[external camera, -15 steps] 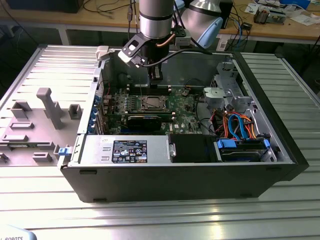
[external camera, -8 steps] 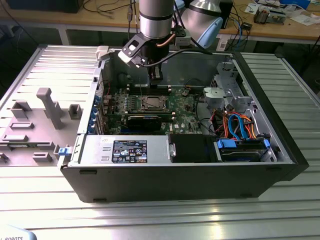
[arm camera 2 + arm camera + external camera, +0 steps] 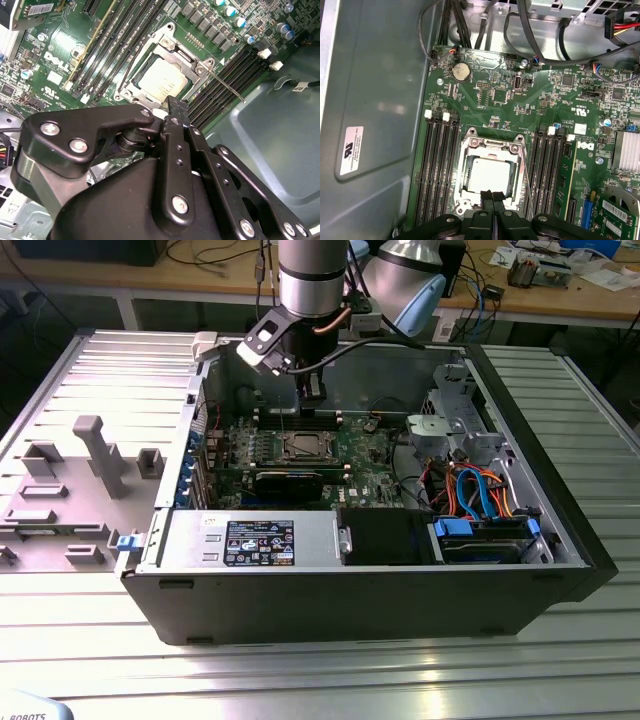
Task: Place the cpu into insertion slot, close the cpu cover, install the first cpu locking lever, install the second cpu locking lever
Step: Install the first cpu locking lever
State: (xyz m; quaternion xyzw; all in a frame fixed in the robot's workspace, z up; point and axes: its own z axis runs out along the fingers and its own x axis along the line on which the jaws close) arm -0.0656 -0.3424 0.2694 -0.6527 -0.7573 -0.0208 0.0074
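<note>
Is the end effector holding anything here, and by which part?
Nothing is held: the end effector is shut and empty, near the edge of the cpu seated under the cpu cover.

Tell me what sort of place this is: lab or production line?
Most likely a robotics lab or test cell, not a line. A robot arm hangs over an open computer case on a ribbed metal table, and the wooden workbench behind is cluttered with cables and loose electronics.

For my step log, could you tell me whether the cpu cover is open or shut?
Shut: in the first wrist view the cpu cover lies flat, framing the cpu.
</note>
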